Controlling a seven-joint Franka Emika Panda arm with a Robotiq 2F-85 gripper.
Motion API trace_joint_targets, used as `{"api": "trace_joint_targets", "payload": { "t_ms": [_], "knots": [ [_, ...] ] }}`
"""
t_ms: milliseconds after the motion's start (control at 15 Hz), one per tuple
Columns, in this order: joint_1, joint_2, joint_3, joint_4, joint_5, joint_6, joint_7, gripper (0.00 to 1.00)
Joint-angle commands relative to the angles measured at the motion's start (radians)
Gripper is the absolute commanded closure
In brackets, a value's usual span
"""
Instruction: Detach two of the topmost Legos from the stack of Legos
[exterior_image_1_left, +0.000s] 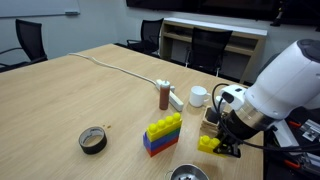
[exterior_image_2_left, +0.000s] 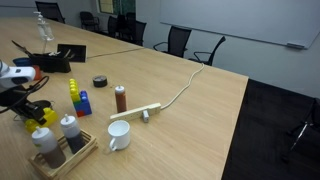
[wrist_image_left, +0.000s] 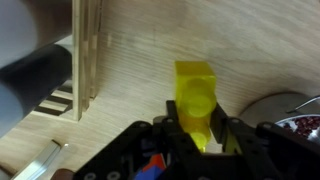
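Clamping a yellow Lego brick (wrist_image_left: 196, 95) between its fingers, the gripper (wrist_image_left: 197, 135) sat low over the wooden table (exterior_image_1_left: 80, 90), at the lower right of an exterior view (exterior_image_1_left: 215, 145) and at the left edge of an exterior view (exterior_image_2_left: 35, 110). The brick was apart from the Lego stack (exterior_image_1_left: 163, 133), which stood upright near the bottom centre of that frame with yellow pieces on top, blue and red below. A wooden tray (exterior_image_2_left: 85, 150) at the lower left held two upright bottles (exterior_image_2_left: 45, 143), both with white caps; in the wrist view its slatted wall filled the upper left. A white mug (exterior_image_2_left: 118, 135) stood just beside the tray, its inside too small to read. A metal bowl (exterior_image_1_left: 188, 173) sat at the bottom edge, near the stack; in the wrist view something reddish showed at its rim, too blurred to tell. A brown bottle (exterior_image_1_left: 164, 95) stood touching or just beside a white power strip (exterior_image_1_left: 176, 99) mid-frame, and a tape roll (exterior_image_1_left: 93, 140) lay at the lower left.
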Motion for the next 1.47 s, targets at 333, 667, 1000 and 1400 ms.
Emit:
{"api": "trace_joint_targets", "payload": {
  "t_ms": [333, 667, 1000, 1400],
  "knots": [
    [0.050, 0.170, -0.076, 0.111, -0.100, 0.080, 0.108, 0.47],
    [0.014, 0.159, -0.015, 0.144, -0.051, -0.005, -0.022, 0.11],
    [-0.038, 0.044, 0.087, 0.163, 0.066, -0.140, -0.259, 0.00],
    [0.007, -0.095, 0.043, 0.190, 0.247, -0.325, -0.600, 0.00]
  ]
}}
